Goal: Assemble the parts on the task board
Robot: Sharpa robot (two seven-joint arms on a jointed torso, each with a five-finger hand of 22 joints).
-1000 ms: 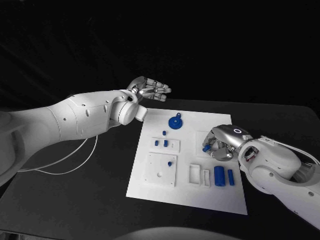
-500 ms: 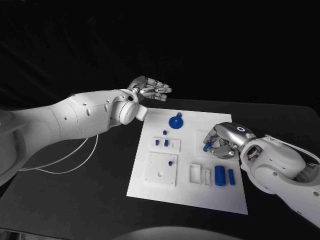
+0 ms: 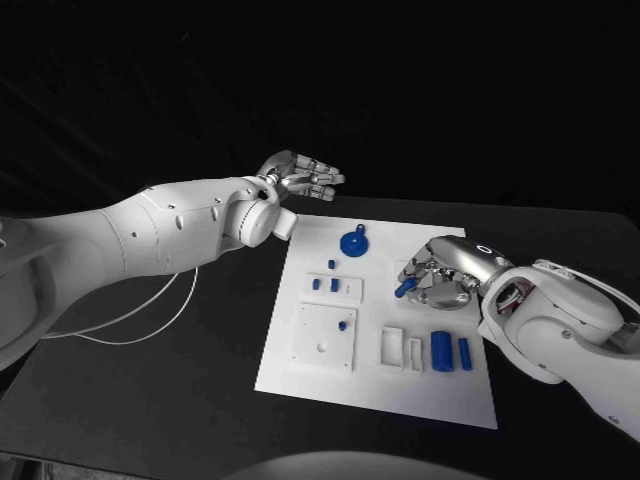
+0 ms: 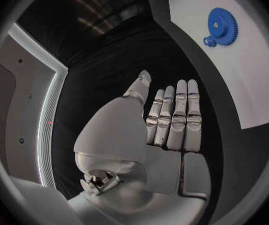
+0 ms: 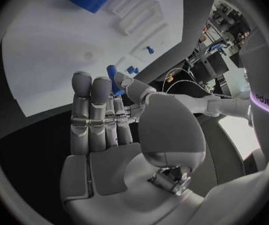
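The right hand (image 3: 438,279) hovers over the right part of the task board (image 3: 306,370), pinching a small blue peg (image 3: 405,288) between thumb and fingers. The left hand (image 3: 300,177) is held beyond the board's far left corner, fingers extended and apart, holding nothing. A blue gear (image 3: 353,244) lies near the board's far edge; a blue cylinder (image 3: 441,351) lies at its near right. The board rests on the black worktop (image 3: 147,400).

Blue peg (image 3: 404,290) half hidden behind right hand's fingers (image 3: 424,275) (shape unclear), task board (image 5: 47,60) cut off
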